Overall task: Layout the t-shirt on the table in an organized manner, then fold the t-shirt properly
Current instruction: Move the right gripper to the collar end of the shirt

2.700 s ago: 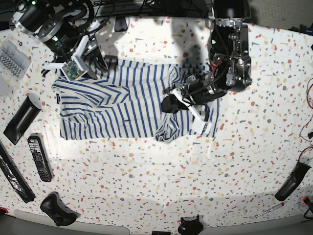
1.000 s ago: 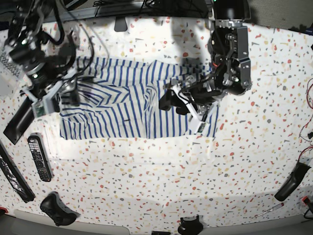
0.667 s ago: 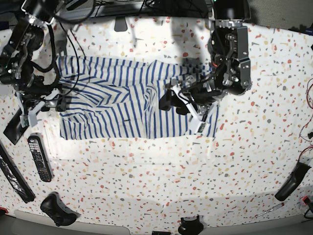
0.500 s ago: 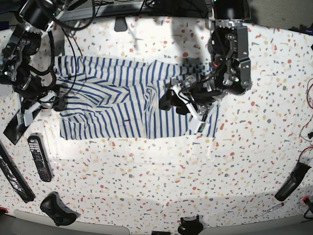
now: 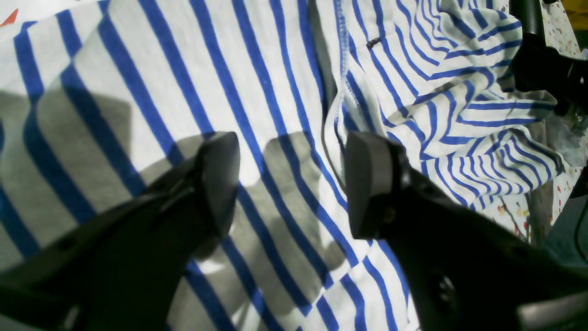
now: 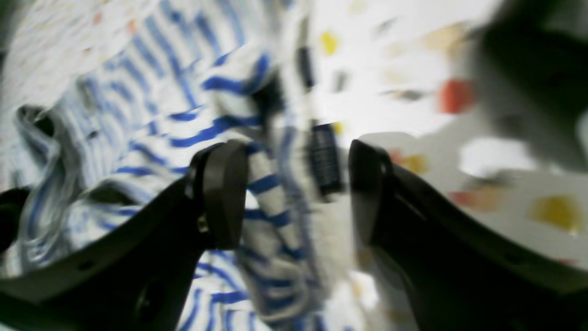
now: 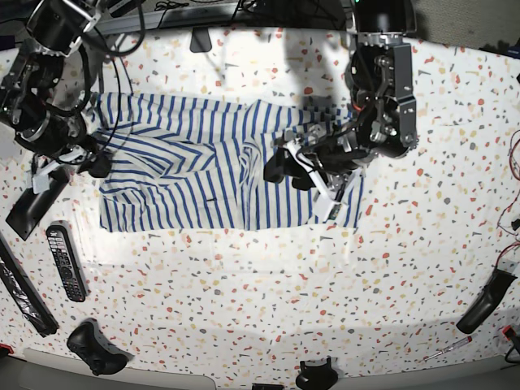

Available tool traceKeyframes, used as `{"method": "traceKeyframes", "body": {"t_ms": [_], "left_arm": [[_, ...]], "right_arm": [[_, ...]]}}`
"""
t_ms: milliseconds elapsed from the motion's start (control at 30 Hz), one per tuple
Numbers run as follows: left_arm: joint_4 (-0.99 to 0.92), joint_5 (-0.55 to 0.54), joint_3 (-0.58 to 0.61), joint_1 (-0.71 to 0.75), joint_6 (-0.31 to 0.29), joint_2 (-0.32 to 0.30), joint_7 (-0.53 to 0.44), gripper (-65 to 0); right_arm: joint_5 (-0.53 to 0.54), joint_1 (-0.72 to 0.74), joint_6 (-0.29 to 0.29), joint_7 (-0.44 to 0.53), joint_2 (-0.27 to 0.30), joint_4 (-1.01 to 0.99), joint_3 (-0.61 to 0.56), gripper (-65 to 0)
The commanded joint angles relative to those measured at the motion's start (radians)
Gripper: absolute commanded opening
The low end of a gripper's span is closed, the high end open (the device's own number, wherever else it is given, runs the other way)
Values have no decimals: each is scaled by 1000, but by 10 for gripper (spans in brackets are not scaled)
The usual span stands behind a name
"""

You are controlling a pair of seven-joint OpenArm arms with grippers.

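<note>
The white, blue-striped t-shirt [image 7: 203, 171] lies spread across the back middle of the speckled table [image 7: 268, 292], with a rumpled fold near its centre. My left gripper [image 7: 280, 172] hovers low over the shirt's right half. In the left wrist view it [image 5: 294, 179] stands open above flat striped cloth [image 5: 271, 92], holding nothing. My right gripper [image 7: 88, 165] sits at the shirt's left edge. The blurred right wrist view shows it [image 6: 294, 193] open, with a bunched striped hem [image 6: 271, 216] and a small dark label [image 6: 324, 158] between its fingers.
A remote [image 7: 65, 262], a black controller [image 7: 97, 348] and long black bars [image 7: 32, 199] lie along the left side. A black handle [image 7: 486, 301] and a screwdriver [image 7: 447, 349] are at the right front. Cables run along the back edge.
The right arm has swung off the shirt's upper left part and out to its left edge. The lump at the lower hem is now smoothed flat. The left arm has held still.
</note>
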Motion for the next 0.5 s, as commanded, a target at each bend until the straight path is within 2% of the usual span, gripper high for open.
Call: {"method": "traceKeyframes", "body": {"t_ms": [0,267,467], "left_arm": [[19,-24,3,-13,-10,20,-16,-313],[19,-24,3,-13,-10,20,-16,-313],[19,-24,3,-13,-10,20,-16,-313]], "right_arm": [[-1,6,7,-26,11,6,-2,-307],[16,5,7,-26,-17,6,-10,-307],[14,3,7,-26,-36,6,-113,-307]]}}
